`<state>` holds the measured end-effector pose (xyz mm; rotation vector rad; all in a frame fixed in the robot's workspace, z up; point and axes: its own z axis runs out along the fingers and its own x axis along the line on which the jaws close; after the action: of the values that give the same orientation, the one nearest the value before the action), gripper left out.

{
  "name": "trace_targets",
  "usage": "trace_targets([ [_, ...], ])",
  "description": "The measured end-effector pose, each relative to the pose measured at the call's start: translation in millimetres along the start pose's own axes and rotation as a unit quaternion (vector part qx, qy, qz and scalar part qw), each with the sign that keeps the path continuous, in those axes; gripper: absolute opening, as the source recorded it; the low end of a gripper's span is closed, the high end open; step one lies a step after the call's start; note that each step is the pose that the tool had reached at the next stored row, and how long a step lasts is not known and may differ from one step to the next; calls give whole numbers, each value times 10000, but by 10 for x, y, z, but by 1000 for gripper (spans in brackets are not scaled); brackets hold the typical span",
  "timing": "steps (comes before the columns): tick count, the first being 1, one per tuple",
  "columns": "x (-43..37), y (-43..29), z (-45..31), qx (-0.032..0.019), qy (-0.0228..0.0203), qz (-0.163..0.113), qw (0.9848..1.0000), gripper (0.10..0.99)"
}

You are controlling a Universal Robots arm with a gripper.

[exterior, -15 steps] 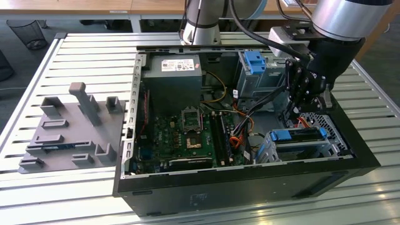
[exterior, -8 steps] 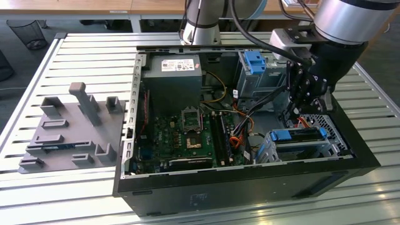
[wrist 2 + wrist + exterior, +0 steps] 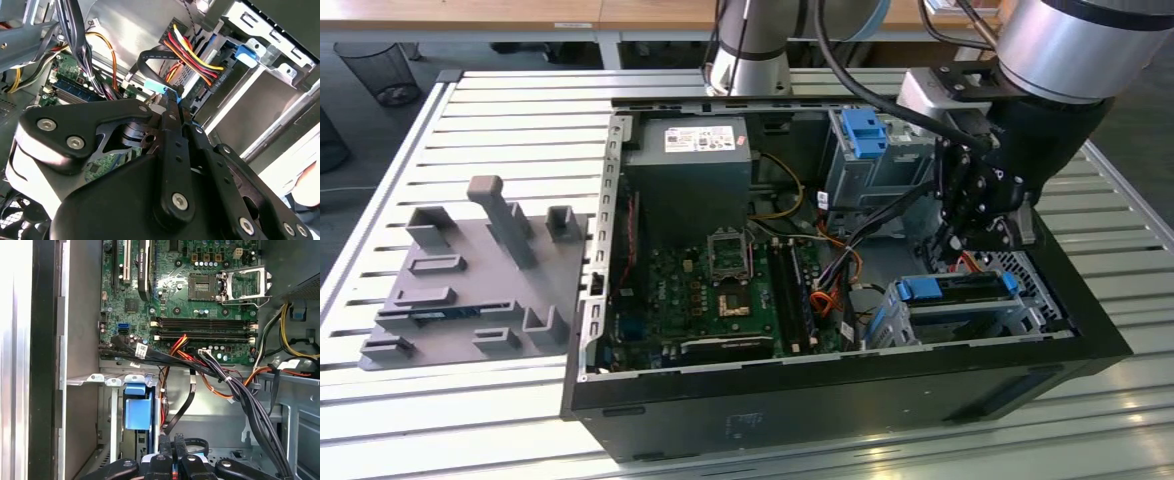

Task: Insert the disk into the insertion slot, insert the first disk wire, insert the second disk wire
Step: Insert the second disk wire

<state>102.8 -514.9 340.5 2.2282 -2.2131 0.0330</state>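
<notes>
The disk (image 3: 958, 288), in its blue carrier, lies inside the insertion slot (image 3: 1021, 318), a perforated grey cage at the case's corner on the exterior view's right. My gripper (image 3: 970, 250) hangs just above the cage's back end. In the second wrist view the gripper (image 3: 170, 97) is shut on the light-blue plug (image 3: 156, 87) of a flat black disk wire (image 3: 150, 57), close to the disk's rear. A disk wire with red, yellow and black strands (image 3: 200, 57) ends in a black plug (image 3: 220, 80) seated at the disk's rear. The first wrist view shows the gripper (image 3: 172, 447) and the looping black wire (image 3: 187, 400).
A taller grey bay with a blue latch (image 3: 861, 135) stands just behind the gripper. A bundle of black cables (image 3: 250, 400) crosses beside it. The motherboard (image 3: 720, 290) and power supply (image 3: 687, 150) fill the rest of the case. A grey fixture plate (image 3: 467, 270) lies on the table.
</notes>
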Motion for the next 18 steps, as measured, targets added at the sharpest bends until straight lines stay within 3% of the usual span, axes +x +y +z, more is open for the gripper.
trace_targets([
  [2,27,0,0,0,-12,0,10000,145],
  [4,55,0,0,0,-64,1,10000,145],
  [5,66,0,1,1,-107,1,9999,145],
  [8,99,1,1,2,-299,4,9996,145],
  [9,108,1,2,3,-346,5,9994,145],
  [18,192,1,4,3,-362,5,9993,145],
])
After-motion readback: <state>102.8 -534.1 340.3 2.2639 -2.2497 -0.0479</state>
